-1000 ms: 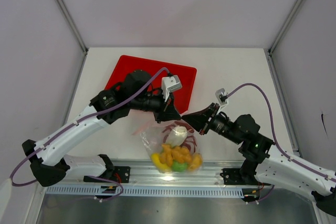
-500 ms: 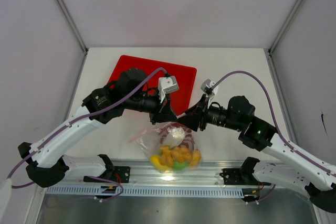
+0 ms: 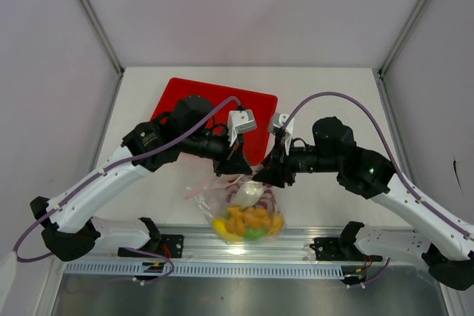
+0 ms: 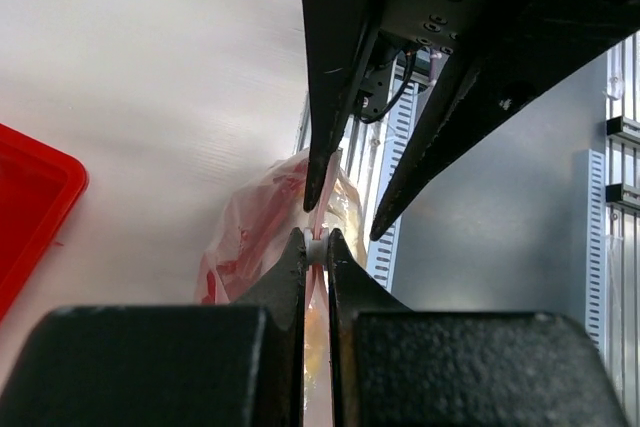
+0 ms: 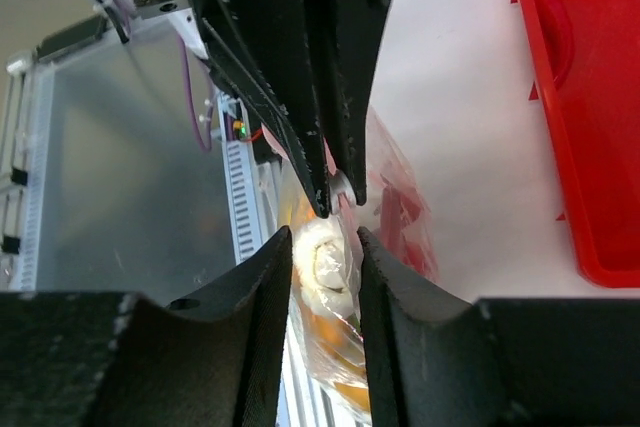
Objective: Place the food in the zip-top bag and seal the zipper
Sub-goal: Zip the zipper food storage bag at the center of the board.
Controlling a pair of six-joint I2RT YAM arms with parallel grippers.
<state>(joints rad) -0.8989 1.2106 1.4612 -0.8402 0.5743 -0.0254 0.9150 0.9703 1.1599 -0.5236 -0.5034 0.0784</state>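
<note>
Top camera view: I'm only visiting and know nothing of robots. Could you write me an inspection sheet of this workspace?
Surface: white table, plain.
Job's things: clear zip-top bag at the near edge, food inside it.
Clutter: red tray, no food seen on its visible part.
Jaws: left pair shut on the zipper; right pair open, close beside them at the bag's mouth.
Cables: a purple cable loops over each arm, away from the bag.
Surroundings: pale walls; metal rail in front.
</note>
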